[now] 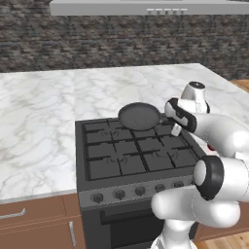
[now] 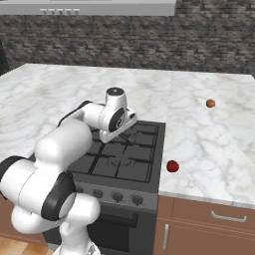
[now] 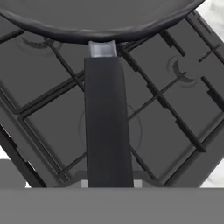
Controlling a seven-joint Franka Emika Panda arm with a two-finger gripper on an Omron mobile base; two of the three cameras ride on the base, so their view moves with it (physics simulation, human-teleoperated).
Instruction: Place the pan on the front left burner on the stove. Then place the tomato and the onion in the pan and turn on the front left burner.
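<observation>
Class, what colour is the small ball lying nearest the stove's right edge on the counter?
Glossy red: it is the tomato, clearest in the right base view.

Arm fwd, end effector [image 3: 109, 183] shut.

White marbled worktop [image 2: 209, 139] around a dark grey gas stove [image 1: 131, 155]

In the right base view, a small glossy red tomato [image 2: 173, 166] lies at centre right near the stove's edge; a small tan-brown onion [image 2: 210, 103] sits at upper right, well apart.
</observation>
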